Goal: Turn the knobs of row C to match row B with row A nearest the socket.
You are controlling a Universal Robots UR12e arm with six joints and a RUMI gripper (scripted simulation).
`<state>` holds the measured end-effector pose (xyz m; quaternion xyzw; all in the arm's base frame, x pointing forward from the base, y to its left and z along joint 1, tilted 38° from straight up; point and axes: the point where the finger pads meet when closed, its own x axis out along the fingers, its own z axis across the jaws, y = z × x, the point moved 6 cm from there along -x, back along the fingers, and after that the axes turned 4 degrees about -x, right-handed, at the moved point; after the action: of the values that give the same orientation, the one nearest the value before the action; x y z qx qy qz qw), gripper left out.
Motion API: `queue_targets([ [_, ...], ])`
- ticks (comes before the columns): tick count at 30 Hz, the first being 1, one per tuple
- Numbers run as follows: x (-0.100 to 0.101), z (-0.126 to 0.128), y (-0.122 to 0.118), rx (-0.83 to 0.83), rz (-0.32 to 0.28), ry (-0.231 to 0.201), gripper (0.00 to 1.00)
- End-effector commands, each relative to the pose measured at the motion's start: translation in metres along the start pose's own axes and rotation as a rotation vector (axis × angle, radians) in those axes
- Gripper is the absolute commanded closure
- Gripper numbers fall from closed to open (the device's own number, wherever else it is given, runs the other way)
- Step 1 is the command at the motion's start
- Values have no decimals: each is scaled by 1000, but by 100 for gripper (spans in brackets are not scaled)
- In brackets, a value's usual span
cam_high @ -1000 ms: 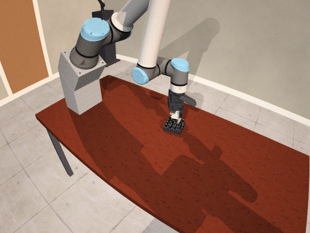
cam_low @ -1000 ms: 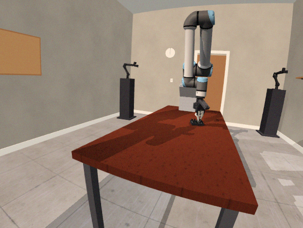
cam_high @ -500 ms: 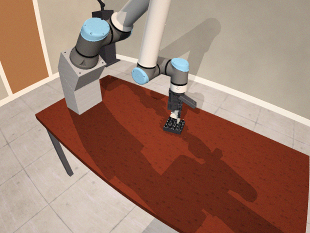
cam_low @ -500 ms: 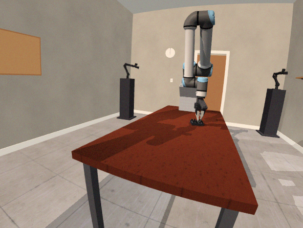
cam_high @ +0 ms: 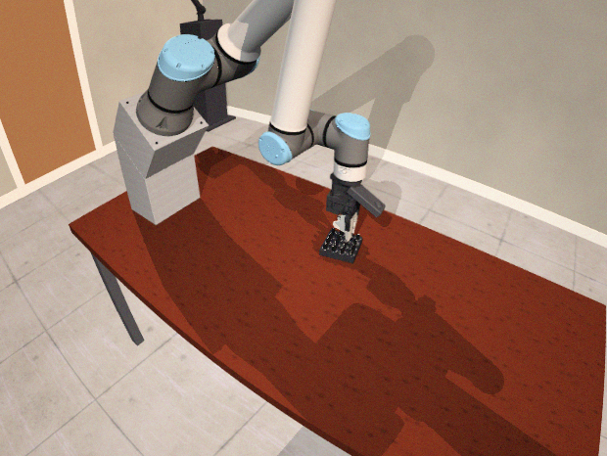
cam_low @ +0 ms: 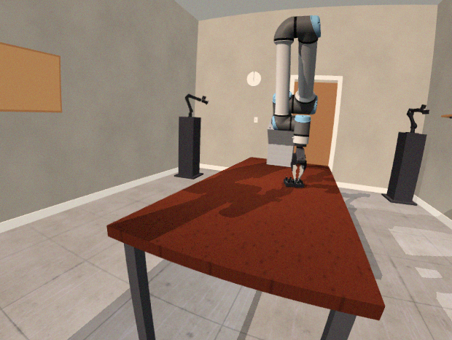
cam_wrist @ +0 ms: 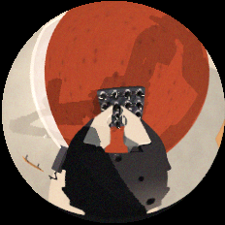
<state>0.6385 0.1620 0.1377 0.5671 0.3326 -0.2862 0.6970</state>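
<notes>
Held the grey-and-black two-jaw claw [cam_high: 348, 239] [cam_low: 297, 180] [cam_wrist: 116, 106] pointing down at the knobs, pale tapered fingers brought nearly together at the tips. Looked closed on one small black knob [cam_wrist: 116, 111], with dark plastic showing between the tips in the wrist view. Could not read that knob's row or number; could not find the socket side either, so left A, B and C unassigned.

Sat directly below the claw: black rectangular knob box [cam_high: 338, 255] [cam_low: 293, 185] [cam_wrist: 121, 89], flat on the reddish-brown wooden desk [cam_high: 442, 264] [cam_low: 255, 255] [cam_wrist: 97, 58]. Bore further small black knobs with light glints in close rows, partly covered by the fingers. Could not make out pointer marks well enough to compare settings.

Judged handling: hard, stiff knobs, probably smooth and a bit slippery, light to turn. Called for a grip low on opposite sides of the knob, centred on its axis, then a wrist twist without sideways push. Rated the box as likely light enough to skid or twist if gripped off-centre. Left little room between neighbours, so risked brushing a knob meant to stay put. Needed the mark checked against its row B partner, then fingers opened and lifted straight up before any sideways travel.

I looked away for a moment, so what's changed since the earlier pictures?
The gripper has twisted clockwise seen from above, low over the knob box. The box hasn't visibly moved. Fingertips look shut on a knob; its turn is too small to read.
</notes>
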Motion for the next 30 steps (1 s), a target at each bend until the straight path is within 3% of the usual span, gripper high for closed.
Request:
queue_targets([
  [1, 0, 0, 0, 107, 0, -2, 96],
  [30, 0, 2, -1, 547, 1, -2, 96],
])
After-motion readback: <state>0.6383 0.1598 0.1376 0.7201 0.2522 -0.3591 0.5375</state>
